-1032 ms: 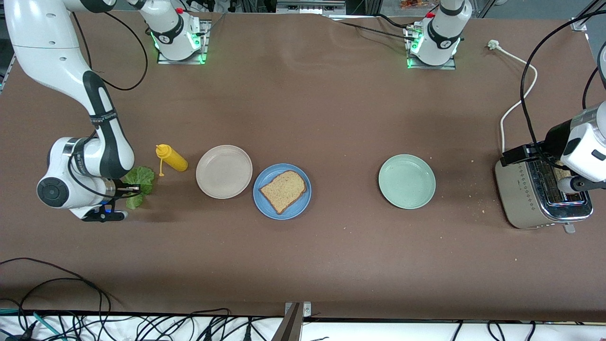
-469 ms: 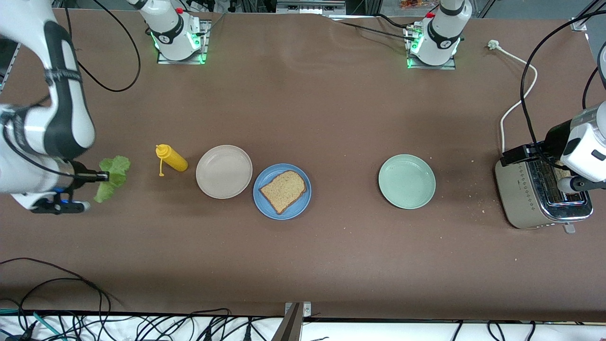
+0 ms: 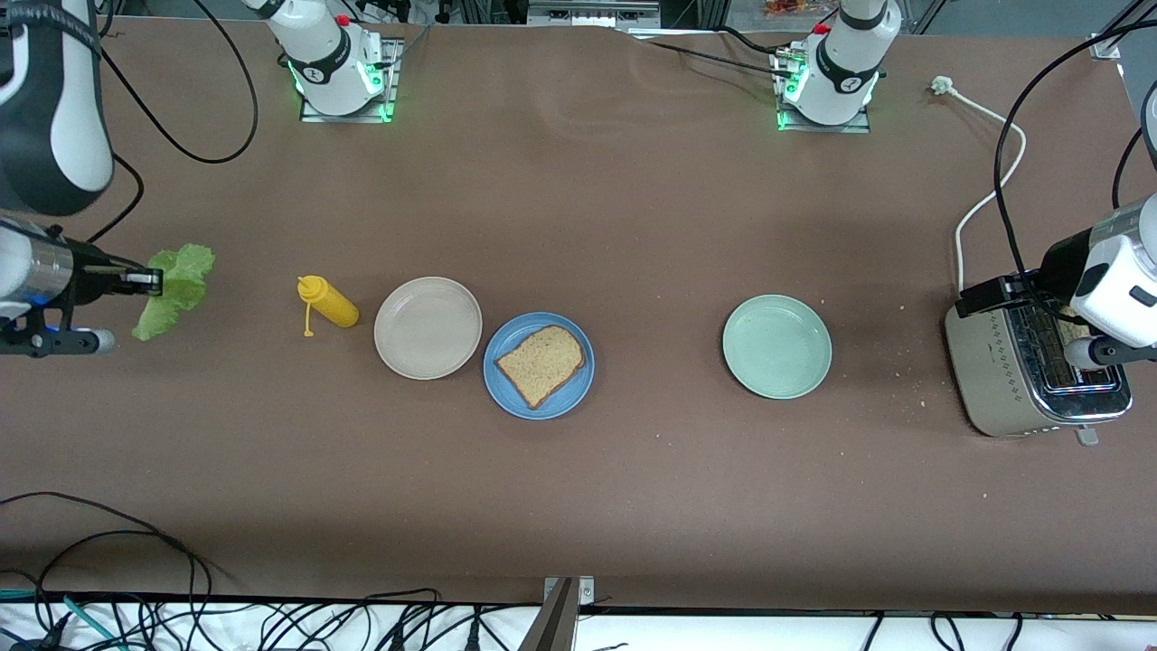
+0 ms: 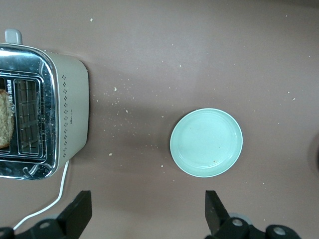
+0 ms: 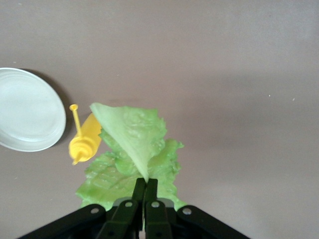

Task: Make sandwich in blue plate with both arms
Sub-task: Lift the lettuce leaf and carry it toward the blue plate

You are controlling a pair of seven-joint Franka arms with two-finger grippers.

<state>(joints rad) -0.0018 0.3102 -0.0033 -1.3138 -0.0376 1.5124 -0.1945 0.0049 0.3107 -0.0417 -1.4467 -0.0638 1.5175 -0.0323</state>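
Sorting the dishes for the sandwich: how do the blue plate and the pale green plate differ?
The blue plate carries a slice of brown toast; the pale green plate is bare. The blue plate lies beside the beige plate; the pale green plate sits alone, toward the toaster. Both are round, shallow and similar in size.

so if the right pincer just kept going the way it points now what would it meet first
Probably the table top. The right pincer, shut on the lettuce leaf, is raised and points nearly straight down toward it.
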